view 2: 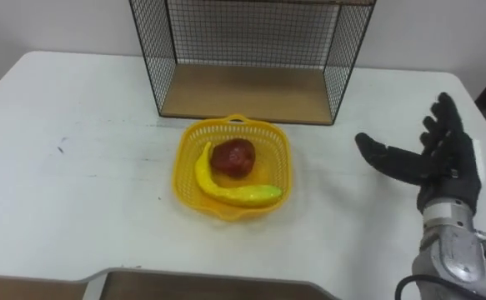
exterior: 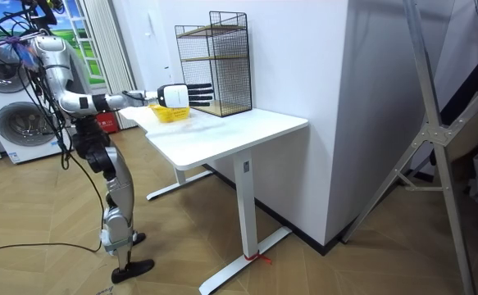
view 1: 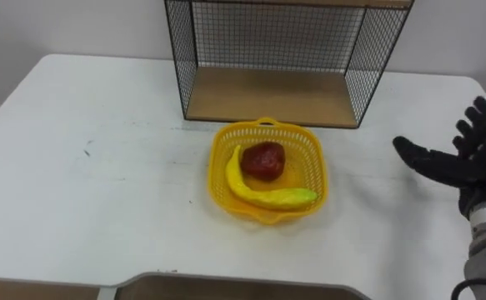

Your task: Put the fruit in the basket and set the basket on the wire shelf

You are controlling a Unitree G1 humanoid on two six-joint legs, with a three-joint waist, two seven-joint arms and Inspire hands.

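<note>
A yellow plastic basket [view 1: 307, 157] [view 2: 189, 158] [exterior: 171, 114] sits on the white table [view 1: 101, 167] in front of the wire shelf [view 1: 284, 58] [view 2: 251, 50] [exterior: 218, 61]. Inside it lie a dark red fruit [view 1: 264, 160] [view 2: 232, 157] and a yellow banana [view 1: 268, 195] [view 2: 234, 193], the banana curving along the near side. My right hand [view 1: 459, 158] [view 2: 430, 162] [exterior: 191, 95] hovers open to the right of the basket, fingers spread and straight, apart from it and holding nothing.
The wire shelf has a wooden bottom board [view 1: 268, 96] level with the table top, open toward me. The table's near edge [view 1: 226, 279] runs along the bottom. In the room view I stand at the table's long side, washing machines [exterior: 17, 115] behind me.
</note>
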